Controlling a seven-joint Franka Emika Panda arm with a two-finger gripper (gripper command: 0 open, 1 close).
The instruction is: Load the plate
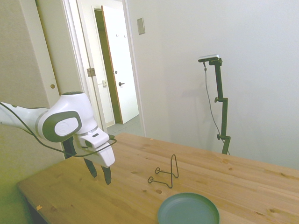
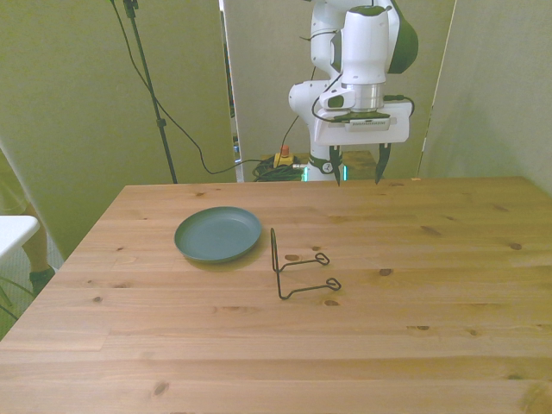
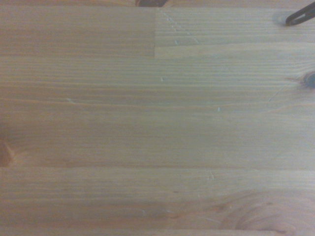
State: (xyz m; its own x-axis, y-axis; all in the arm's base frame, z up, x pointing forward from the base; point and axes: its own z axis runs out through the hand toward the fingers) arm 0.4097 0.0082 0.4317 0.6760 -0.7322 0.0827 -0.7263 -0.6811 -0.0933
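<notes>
The teal-green plate (image 2: 218, 234) lies flat on the wooden table, toward the front view's left; in the side view the plate (image 1: 188, 209) sits at the near edge. A thin black wire stand (image 2: 297, 267) stands beside it toward the front view's right, also seen as the wire stand (image 1: 164, 175) in the side view. My gripper (image 2: 357, 173) hangs above the table's far edge, well apart from both, open with nothing between its fingers. The gripper (image 1: 99, 174) points down in the side view. The wrist view shows bare wood and a tip of the wire stand (image 3: 300, 18).
The wooden table (image 2: 431, 285) spreads wide toward the front view's right and near side. A white object (image 2: 13, 235) sits off the table at the front view's left. A doorway (image 1: 114, 70) stands behind the arm in the side view.
</notes>
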